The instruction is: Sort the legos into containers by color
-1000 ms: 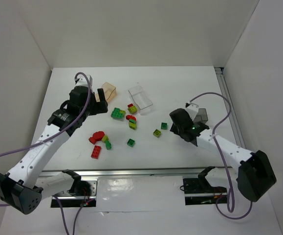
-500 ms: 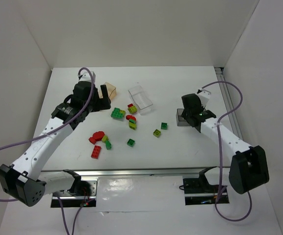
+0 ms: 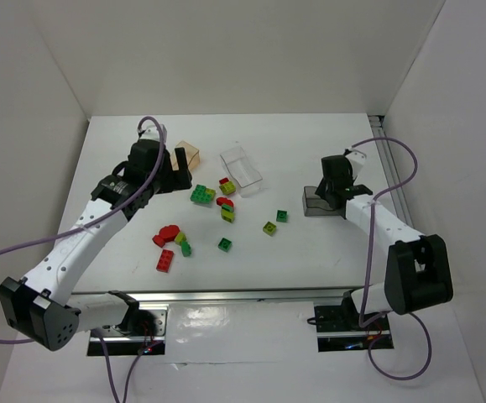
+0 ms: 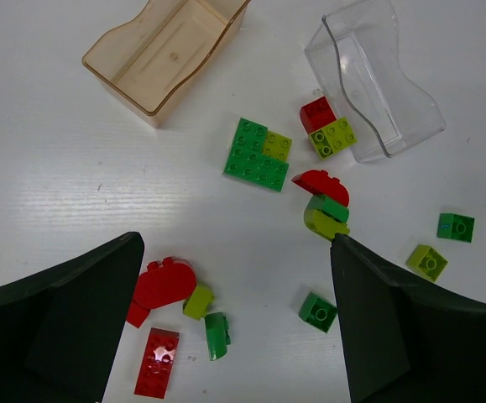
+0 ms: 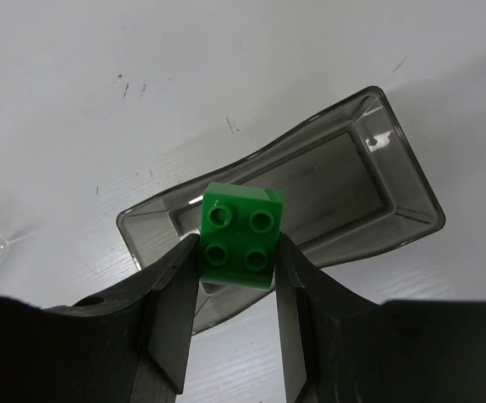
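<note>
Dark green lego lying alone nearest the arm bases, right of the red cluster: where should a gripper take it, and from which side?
Grip the dark green lego across two opposite flat side walls, coming straight down from above. It sits studs-up, flat on the table and apart from the other bricks, so the fingers should have room on both sides.

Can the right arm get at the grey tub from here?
Probably yes: the right gripper, shut on a green lego, hangs above the grey tub's open top, and nothing lies between them.

High overhead (wrist views close, downward)
</note>
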Action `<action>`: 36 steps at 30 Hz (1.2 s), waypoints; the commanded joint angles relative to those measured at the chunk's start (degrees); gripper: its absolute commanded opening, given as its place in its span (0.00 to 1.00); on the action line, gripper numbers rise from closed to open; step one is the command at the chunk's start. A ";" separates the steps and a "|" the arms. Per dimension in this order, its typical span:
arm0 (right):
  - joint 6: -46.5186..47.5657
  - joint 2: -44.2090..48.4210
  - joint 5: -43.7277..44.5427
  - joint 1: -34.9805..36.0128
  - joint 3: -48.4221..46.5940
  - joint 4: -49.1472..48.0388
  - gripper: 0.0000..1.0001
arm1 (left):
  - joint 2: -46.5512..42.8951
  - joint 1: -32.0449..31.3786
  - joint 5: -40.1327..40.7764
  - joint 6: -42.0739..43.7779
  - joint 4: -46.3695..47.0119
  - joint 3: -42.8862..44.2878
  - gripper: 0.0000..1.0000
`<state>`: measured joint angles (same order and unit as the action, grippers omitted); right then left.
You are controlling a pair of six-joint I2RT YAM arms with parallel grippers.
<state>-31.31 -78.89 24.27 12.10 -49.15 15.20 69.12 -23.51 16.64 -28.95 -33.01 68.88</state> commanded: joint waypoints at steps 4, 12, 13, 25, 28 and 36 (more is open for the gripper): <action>1.34 0.32 -1.50 -0.41 -0.25 -3.34 0.45 | -0.04 -0.22 0.06 -0.85 0.41 0.90 1.00; 3.01 -0.83 -1.43 1.61 -3.33 -0.71 0.90 | 0.57 -0.22 0.06 -1.37 -0.12 0.90 1.00; 3.62 1.18 -0.90 3.70 -3.85 0.26 0.83 | 0.57 -0.22 0.58 -1.37 -0.12 0.90 1.00; 0.72 -1.35 -5.45 21.65 -3.33 5.37 0.85 | 1.10 -0.22 1.73 -1.90 -0.74 0.90 1.00; 0.20 -5.29 -7.13 21.65 -3.85 4.84 0.85 | 0.57 -0.22 2.95 -1.90 -1.26 0.90 1.00; -0.95 -15.93 -7.57 20.33 -5.70 2.64 0.79 | -0.74 -0.22 0.85 -3.03 -2.58 -1.20 0.98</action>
<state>-31.33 -93.49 17.12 33.06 -52.14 19.00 70.04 -23.51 18.46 -30.44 -34.54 68.73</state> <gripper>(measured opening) 0.803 0.985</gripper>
